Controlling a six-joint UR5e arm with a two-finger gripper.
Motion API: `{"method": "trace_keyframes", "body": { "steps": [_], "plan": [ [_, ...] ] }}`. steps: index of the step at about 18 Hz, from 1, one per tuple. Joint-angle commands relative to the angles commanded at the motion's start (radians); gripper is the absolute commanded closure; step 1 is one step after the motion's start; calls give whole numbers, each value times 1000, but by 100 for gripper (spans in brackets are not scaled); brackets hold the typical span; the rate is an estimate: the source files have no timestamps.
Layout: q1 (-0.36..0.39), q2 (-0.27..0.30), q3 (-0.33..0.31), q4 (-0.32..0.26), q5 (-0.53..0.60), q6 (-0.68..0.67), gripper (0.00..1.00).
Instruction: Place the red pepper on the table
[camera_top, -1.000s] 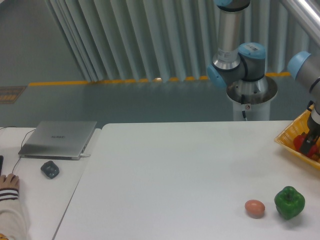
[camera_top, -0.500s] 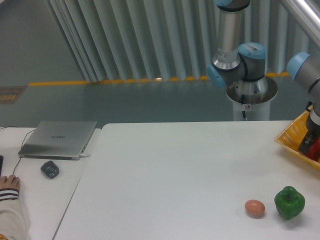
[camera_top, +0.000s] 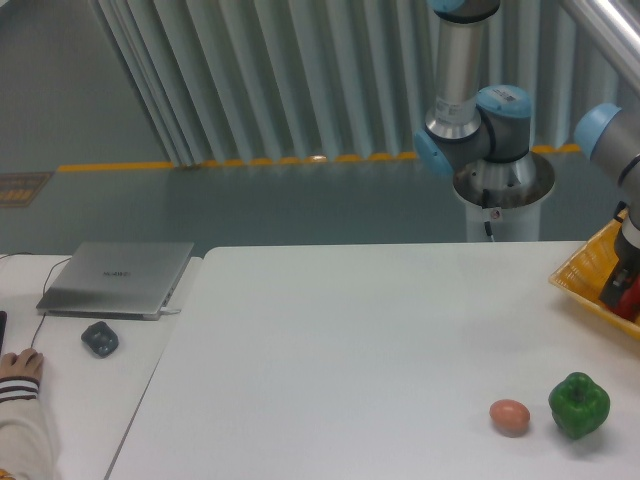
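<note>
The red pepper (camera_top: 631, 298) shows only as a small red patch inside the yellow basket (camera_top: 578, 270) at the right edge of the frame. My gripper (camera_top: 622, 292) reaches down into the basket right at the pepper. One dark finger (camera_top: 612, 287) stands just left of the red patch. The other finger is cut off by the frame edge, so I cannot tell whether the jaws hold the pepper. The white table (camera_top: 350, 340) spreads in front of the basket.
A green bell pepper (camera_top: 579, 405) and a brownish-orange egg (camera_top: 510, 416) lie at the table's front right. A laptop (camera_top: 118, 277), a dark mouse (camera_top: 99, 338) and a person's hand (camera_top: 18, 365) are on the left desk. The robot base (camera_top: 503, 185) stands behind the table.
The dark finger has barely moved within the basket. A second ago red showed left of it; now red shows only on its right.
</note>
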Motion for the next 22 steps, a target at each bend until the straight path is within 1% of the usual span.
{"method": "trace_keyframes", "body": {
  "steps": [1, 3, 4, 5, 6, 7, 14, 21, 22],
  "plan": [
    [-3, 0, -2, 2, 3, -3, 12],
    [-6, 0, -3, 2, 3, -8, 26],
    [-6, 0, -3, 3, 3, -6, 26],
    [-6, 0, -5, 3, 5, -6, 24],
    [-6, 0, -5, 3, 3, -8, 9],
    [-8, 0, -5, 3, 3, -8, 3],
    [-9, -3, -17, 6, 3, -11, 0],
    [-9, -5, -31, 17, 5, -9, 1],
    [-11, -5, -32, 18, 5, -9, 3]
  ]
}}
